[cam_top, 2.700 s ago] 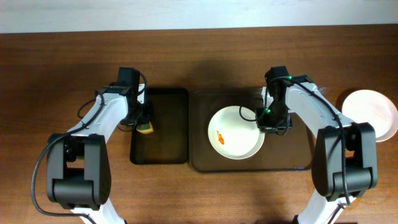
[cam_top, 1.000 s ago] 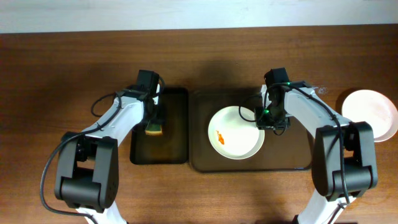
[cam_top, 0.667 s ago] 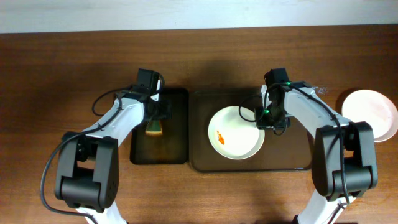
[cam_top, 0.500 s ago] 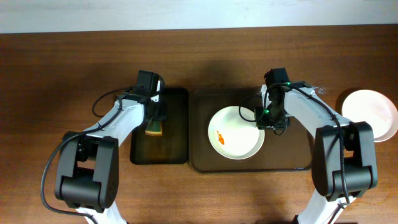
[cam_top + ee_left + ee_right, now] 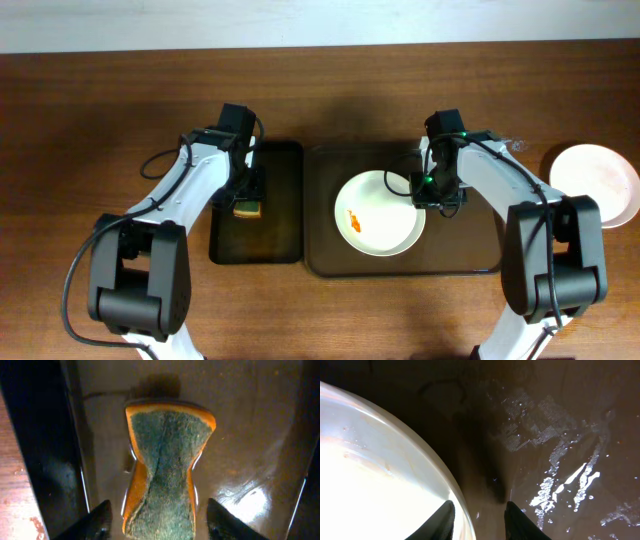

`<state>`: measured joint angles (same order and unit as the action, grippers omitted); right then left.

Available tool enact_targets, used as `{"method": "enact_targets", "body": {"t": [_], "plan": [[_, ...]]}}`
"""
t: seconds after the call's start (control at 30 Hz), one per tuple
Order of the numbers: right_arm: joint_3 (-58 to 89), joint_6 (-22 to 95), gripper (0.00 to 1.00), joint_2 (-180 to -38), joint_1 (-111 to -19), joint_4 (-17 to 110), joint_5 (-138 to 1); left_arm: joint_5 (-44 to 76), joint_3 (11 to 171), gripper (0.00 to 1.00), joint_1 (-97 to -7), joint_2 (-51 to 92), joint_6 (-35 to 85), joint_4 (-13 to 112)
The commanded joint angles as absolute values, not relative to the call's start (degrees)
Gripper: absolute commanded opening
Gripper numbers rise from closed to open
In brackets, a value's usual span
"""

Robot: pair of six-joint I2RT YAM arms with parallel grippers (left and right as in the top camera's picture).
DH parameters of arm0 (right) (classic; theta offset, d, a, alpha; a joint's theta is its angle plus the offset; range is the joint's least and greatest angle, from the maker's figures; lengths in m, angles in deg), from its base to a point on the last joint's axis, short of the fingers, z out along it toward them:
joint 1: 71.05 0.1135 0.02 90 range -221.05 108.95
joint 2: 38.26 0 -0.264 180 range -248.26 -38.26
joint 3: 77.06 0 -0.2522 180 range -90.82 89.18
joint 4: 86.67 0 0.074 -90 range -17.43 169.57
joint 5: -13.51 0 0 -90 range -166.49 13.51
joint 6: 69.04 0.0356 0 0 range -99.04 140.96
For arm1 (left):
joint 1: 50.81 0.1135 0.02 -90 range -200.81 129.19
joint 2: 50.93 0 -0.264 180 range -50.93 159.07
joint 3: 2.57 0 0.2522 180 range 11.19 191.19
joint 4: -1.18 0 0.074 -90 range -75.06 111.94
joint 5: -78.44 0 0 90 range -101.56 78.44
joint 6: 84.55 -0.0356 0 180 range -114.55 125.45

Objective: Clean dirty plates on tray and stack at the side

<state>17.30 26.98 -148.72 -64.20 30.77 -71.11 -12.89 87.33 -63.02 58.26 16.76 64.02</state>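
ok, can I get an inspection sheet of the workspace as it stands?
Surface: brown wooden table, some wet splashes.
Job's things: round white plate with an orange smear on wet brown rimmed tray; second white plate on the table, right side.
Clutter: orange sponge with green scourer top in narrow black tray.
Grippers: left tool open, straddling the sponge; right tool open, astride the smeared plate's rim.
Cables: black cable loops on both arms.
Surroundings: pale strip beyond the far edge.

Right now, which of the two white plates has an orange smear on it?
The plate on the brown tray, marked by the smear. The other plate, off the tray at the far right, shows no orange.
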Motion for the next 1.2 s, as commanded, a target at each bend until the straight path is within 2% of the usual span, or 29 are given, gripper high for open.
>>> {"method": "enact_targets", "body": {"t": [0.0,0.03,0.17,0.2,0.23,0.27,0.3,0.33,0.37,0.43,0.5,0.57,0.67,0.73,0.83,0.9,1.03,1.07,1.1,1.17], "plan": [[17.6,27.2,0.35,-148.1,-64.0,30.8,-71.6,-12.8,85.0,0.53,-63.2,58.9,16.5,63.6],[17.6,27.2,0.34,-148.1,-64.0,30.8,-71.6,-12.9,84.3,0.48,-63.2,58.9,16.5,63.3],[17.6,27.2,0.34,-148.1,-64.0,30.8,-71.6,-12.8,81.6,0.37,-63.2,58.9,16.5,60.8],[17.6,27.2,0.34,-148.1,-64.0,30.8,-71.6,-12.8,81.4,0.3,-63.2,58.9,16.5,60.7],[17.6,27.2,0.35,-148.1,-64.0,30.8,-71.6,-12.8,81.4,0.1,-63.2,58.9,16.5,60.6],[17.6,27.2,0.35,-148.1,-64.0,30.8,-71.6,-12.9,81.5,0.02,-63.2,58.9,16.5,60.4],[17.6,27.1,0.35,-148.1,-64.0,30.8,-71.6,-12.9,81.6,0.26,-63.1,58.9,16.5,60.4],[17.6,27.1,0.35,-148.1,-64.0,30.8,-71.6,-12.9,81.8,0.72,-63.1,58.9,16.5,60.4],[17.6,27.1,0.35,-148.1,-64.0,30.9,-71.6,-12.9,82.2,0.87,-63.1,58.9,16.5,60.5],[17.6,27.1,0.35,-148.1,-64.0,31.4,-71.6,-12.9,83.6,0.88,-63.1,58.9,16.5,60.4],[17.6,27.2,0.35,-148.1,-64.0,32.2,-71.6,-12.9,84.6,0.84,-63.1,58.9,16.5,59.1],[17.6,27.2,0.35,-148.1,-64.0,32.7,-71.6,-12.8,84.5,0.72,-63.2,58.9,16.5,56.7],[17.6,27.2,0.35,-148.1,-64.0,32.8,-71.7,-12.8,84.3,0.63,-63.3,58.9,16.5,55.5],[17.6,27.2,0.35,-148.1,-64.0,32.9,-71.8,-12.9,83.4,0.59,-63.7,59.0,16.5,54.4],[17.6,27.2,0.35,-148.1,-64.0,32.9,-71.8,-12.9,80.7,0.58,-64.3,59.0,16.5,52.0],[17.6,27.2,0.35,-148.1,-64.0,32.9,-71.8,-13.1,79.2,0.26,-64.2,59.0,16.5,50.7],[17.6,27.1,0.35,-148.1,-64.0,32.9,-71.8,-12.9,78.9,0.0,-64.3,59.0,16.5,49.7],[17.5,27.2,0.35,-148.1,-64.0,32.9,-71.7,-12.6,79.7,0.0,-64.3,59.0,16.5,51.0],[17.0,26.8,0.46,-148.1,-64.2,32.5,-70.4,-12.6,81.0,0.0,-64.3,58.9,16.5,53.2],[14.6,25.0,0.55,-148.1,-65.0,29.9,-65.9,-12.7,84.3,0.0,-64.3,58.2,16.0,57.5]]}}
